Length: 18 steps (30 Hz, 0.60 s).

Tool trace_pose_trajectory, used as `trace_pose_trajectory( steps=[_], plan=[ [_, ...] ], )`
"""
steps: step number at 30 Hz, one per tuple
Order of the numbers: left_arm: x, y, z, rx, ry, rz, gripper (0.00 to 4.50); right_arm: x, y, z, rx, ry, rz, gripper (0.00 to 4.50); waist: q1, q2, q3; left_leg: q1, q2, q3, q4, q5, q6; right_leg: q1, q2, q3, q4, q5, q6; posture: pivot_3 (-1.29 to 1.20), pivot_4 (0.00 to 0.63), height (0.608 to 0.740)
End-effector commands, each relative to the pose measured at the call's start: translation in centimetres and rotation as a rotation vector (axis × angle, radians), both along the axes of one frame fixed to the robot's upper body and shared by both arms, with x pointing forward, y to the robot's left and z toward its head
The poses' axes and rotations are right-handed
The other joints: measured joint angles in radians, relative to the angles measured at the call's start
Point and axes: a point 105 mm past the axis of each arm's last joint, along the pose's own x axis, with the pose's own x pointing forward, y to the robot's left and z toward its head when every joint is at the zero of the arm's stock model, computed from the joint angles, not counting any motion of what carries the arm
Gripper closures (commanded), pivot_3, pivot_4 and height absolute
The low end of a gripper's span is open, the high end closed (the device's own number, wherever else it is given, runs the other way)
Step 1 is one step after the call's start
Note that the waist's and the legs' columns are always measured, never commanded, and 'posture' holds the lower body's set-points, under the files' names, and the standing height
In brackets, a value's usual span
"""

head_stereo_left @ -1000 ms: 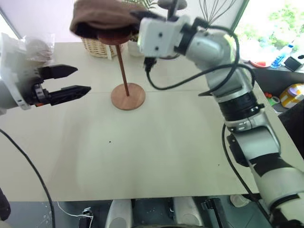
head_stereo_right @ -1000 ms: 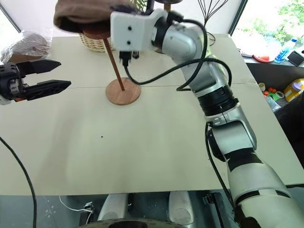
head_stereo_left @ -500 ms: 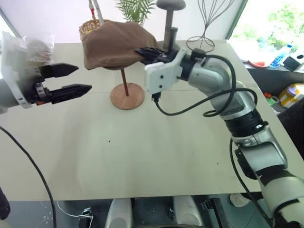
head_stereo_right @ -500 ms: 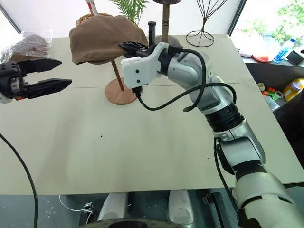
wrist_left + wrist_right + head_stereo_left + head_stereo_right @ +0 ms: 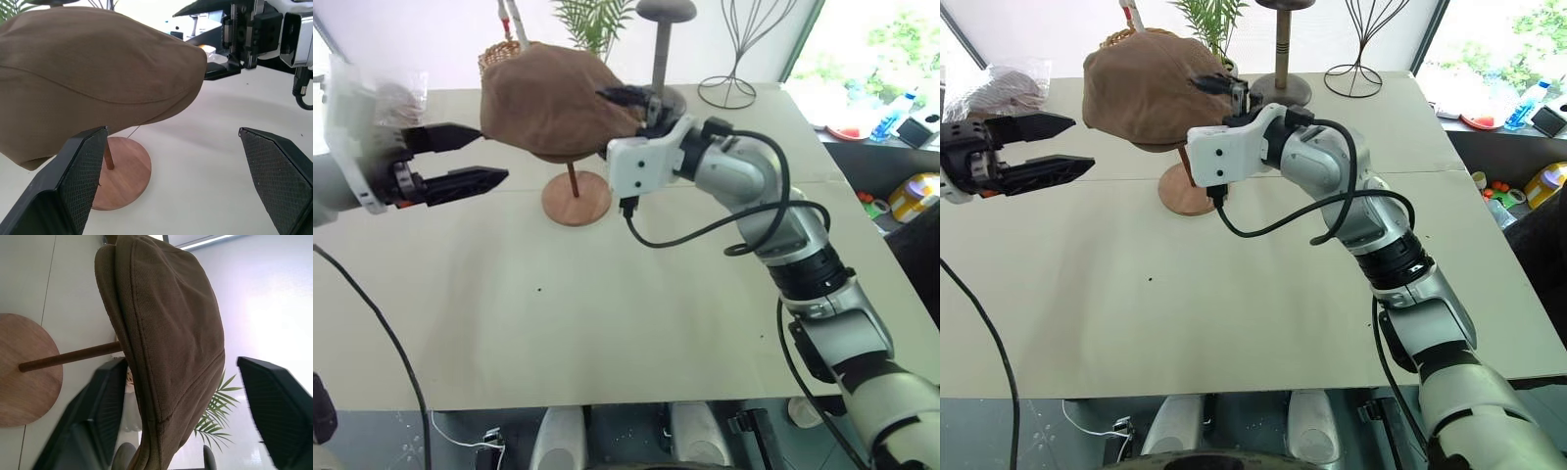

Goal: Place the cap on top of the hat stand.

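Cap (image 5: 553,98) hides stand (image 5: 576,197) top; both tools (image 5: 460,157) (image 5: 1224,93) open, gripping nothing.

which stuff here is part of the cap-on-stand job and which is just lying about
Part of the job:
- cap, draped over the stand's top
- hat stand, reddish wooden base and rod
- right gripper, jaws open at the cap's edge

Just lying about:
- dark grey mushroom-topped stand
- black wire stand
- wicker basket
- potted plant
- plastic bag

Matt brown cloth cap (image 5: 553,98) over smooth reddish wooden hat stand (image 5: 576,197).
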Motion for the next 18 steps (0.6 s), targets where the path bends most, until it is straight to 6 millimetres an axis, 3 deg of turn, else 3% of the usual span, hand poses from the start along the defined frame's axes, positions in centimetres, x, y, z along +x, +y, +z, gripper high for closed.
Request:
trace_pose_trajectory(
  steps=[1,5,8,10,14,17,18],
  plan=[
    [-0.3,-0.4,1.3,0.024,-0.062,-0.027,0.00,-1.2,-0.8,1.5,0.031,-0.035,0.034,0.92,0.000,0.000,0.000,0.000,0.000,0.000,0.000,0.000,0.000,0.000,0.000,0.000,0.000,0.000,0.000,0.00,0.150,0.728],
    [-0.3,-0.8,1.3,0.044,-0.067,-0.058,0.00,-2.1,-2.8,1.6,0.043,0.004,0.052,0.92,0.008,0.000,0.000,0.000,0.000,0.000,0.000,0.000,0.000,0.000,0.000,0.000,0.000,0.000,0.000,0.00,0.150,0.728],
    [-0.5,-1.4,1.4,0.087,-0.080,-0.092,0.00,-4.0,-5.5,0.4,0.014,0.140,0.130,0.92,0.017,-0.001,0.000,0.000,0.000,0.000,0.000,0.000,0.000,0.000,0.000,0.000,0.000,0.000,0.000,0.00,0.150,0.728],
    [-0.5,-1.7,1.7,0.117,-0.102,-0.104,0.00,-4.1,-8.2,0.3,0.040,0.275,0.091,0.92,0.024,-0.001,0.000,0.000,0.000,0.000,0.000,0.000,0.000,0.000,0.000,0.000,-0.001,0.000,0.000,0.00,0.150,0.728],
    [-0.1,-2.6,2.0,0.219,-0.198,-0.102,0.00,-3.9,-13.0,2.9,0.296,0.627,0.034,0.92,0.028,0.000,0.001,0.000,0.000,0.001,0.001,0.000,0.000,0.001,0.000,0.000,-0.001,-0.001,-0.002,0.00,0.150,0.728],
    [-0.1,-3.4,2.1,0.311,-0.297,-0.110,0.00,-4.8,-15.1,4.4,0.440,0.879,0.050,0.07,0.026,0.000,0.001,0.001,0.000,0.001,0.001,0.001,0.002,0.001,0.000,0.001,-0.001,-0.001,-0.006,0.00,0.150,0.728],
    [0.0,-3.6,2.1,0.350,-0.339,-0.107,0.00,-6.0,-15.3,4.4,0.426,0.972,0.081,0.07,0.028,0.000,0.001,0.001,0.001,0.001,0.001,0.001,0.002,0.000,0.000,0.001,-0.001,-0.001,-0.006,0.00,0.150,0.728]
  ],
)
